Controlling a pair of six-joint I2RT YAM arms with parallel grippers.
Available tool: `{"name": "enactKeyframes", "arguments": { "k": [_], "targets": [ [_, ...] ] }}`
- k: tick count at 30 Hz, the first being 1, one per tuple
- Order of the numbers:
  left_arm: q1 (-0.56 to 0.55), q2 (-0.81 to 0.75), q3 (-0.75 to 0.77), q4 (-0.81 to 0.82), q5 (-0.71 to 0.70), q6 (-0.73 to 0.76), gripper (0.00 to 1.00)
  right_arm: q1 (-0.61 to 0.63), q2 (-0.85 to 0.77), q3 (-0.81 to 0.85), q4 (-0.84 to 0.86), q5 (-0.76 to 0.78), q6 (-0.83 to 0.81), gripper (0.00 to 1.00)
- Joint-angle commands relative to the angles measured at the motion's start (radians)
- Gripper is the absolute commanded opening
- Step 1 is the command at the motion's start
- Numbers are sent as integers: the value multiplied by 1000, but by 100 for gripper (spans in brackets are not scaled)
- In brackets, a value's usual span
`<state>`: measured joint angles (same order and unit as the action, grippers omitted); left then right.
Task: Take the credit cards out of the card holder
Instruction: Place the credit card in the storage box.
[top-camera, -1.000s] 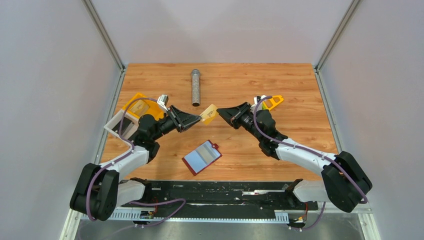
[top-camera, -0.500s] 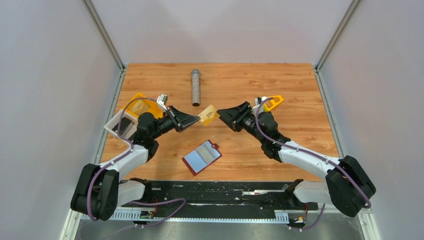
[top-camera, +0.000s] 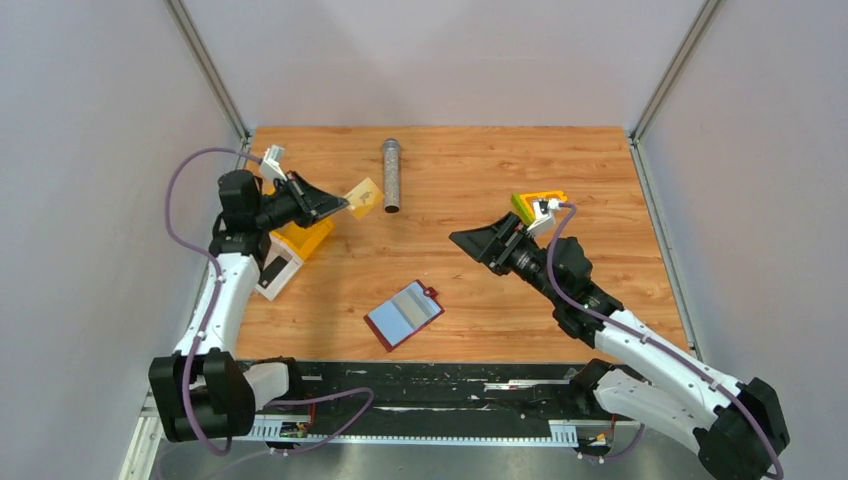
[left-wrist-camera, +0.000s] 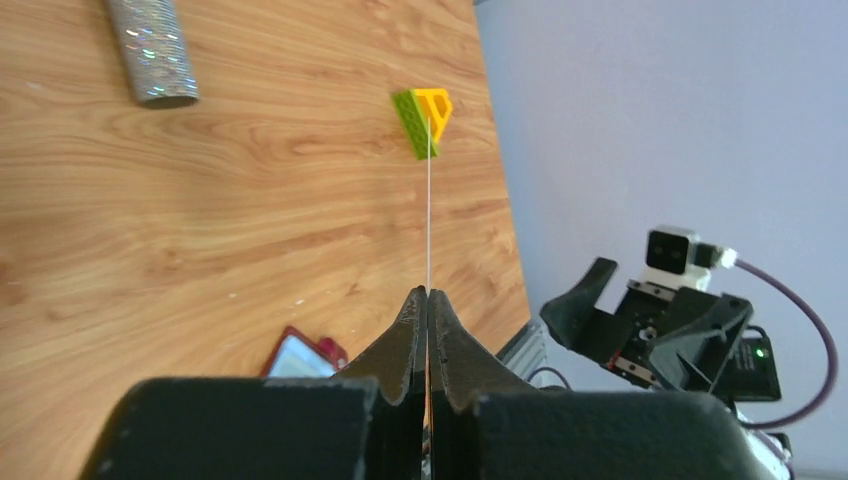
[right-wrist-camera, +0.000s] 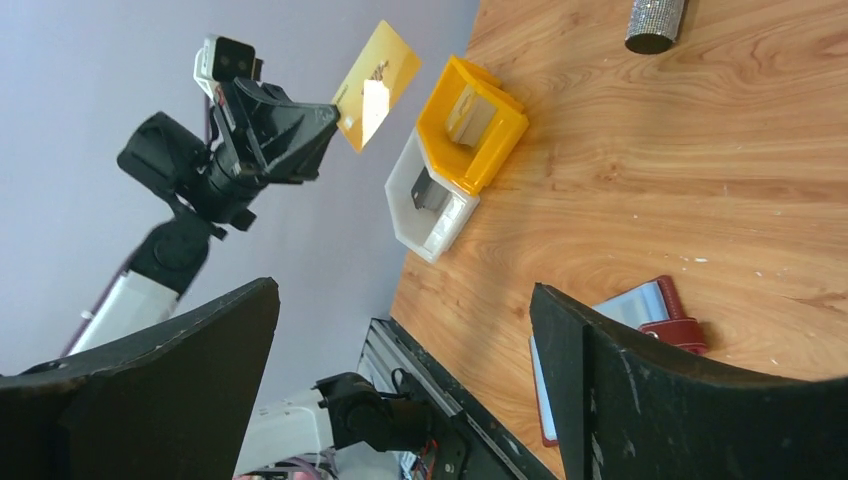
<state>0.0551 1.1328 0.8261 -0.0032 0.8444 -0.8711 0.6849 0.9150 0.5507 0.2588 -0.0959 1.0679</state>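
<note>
Wrist cams and the overhead cam each give something different. From overhead, the L gripper (top-camera: 337, 206) is up off the wooden table (top-camera: 600, 180), clamped on one end of the tan-gold credit card (top-camera: 364, 196). The card sticks out past its fingertips w/ the face showing. The L wrist cam sees that card edge-on only, as a thin pale line running straight out from btwn the two black fingers (left-wrist-camera: 405, 330). They're pressed together on it w/ no gap. The R wrist cam adds the card's printed face w/ a glare patch, plus a small dark piece inside the white tray (right-wrist-camera: 432, 222); can't tell what it is.

That white tray and the yellow tray (top-camera: 308, 238) are butted together, under and slightly behind the L gripper. A glittery silver tube (top-camera: 391, 176) lies flat just past the card's free end.

R gripper (top-camera: 465, 240): jaws spread wide, nothing btwn them, touching nothing, hanging over bare table.

The card holder (top-camera: 404, 315) lies open and flat, blue-grey pockets up, dark-red snap tab on its far edge. It's below and to the inner side of the R gripper, well apart from both grippers. The L wrist cam catches only one corner of it, beside its own fingers.

A yellow-green triangular piece (top-camera: 538, 204) sits just behind the R gripper, by its wrist. In the L wrist cam it's far ahead, lined up w/ the card's edge.
</note>
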Motion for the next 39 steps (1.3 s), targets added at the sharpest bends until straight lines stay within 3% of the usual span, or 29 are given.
{"name": "enactKeyframes", "arguments": {
  "k": [1, 8, 20, 29, 39],
  "targets": [
    [119, 56, 153, -370, 40, 282, 0, -2, -78, 24, -94, 13, -131, 100],
    [294, 155, 293, -579, -42, 430, 0, -2, -153, 16, -135, 30, -189, 100],
    [323, 407, 568, -800, -338, 501, 0, -3, -243, 35, -211, 35, -252, 100],
    [353, 544, 637, -757, -383, 484, 0, -2, -251, 52, -231, 74, -306, 100],
    [393, 605, 636, -641, -324, 432, 0, -2, -224, 66, -231, 90, -335, 100]
  ]
}}
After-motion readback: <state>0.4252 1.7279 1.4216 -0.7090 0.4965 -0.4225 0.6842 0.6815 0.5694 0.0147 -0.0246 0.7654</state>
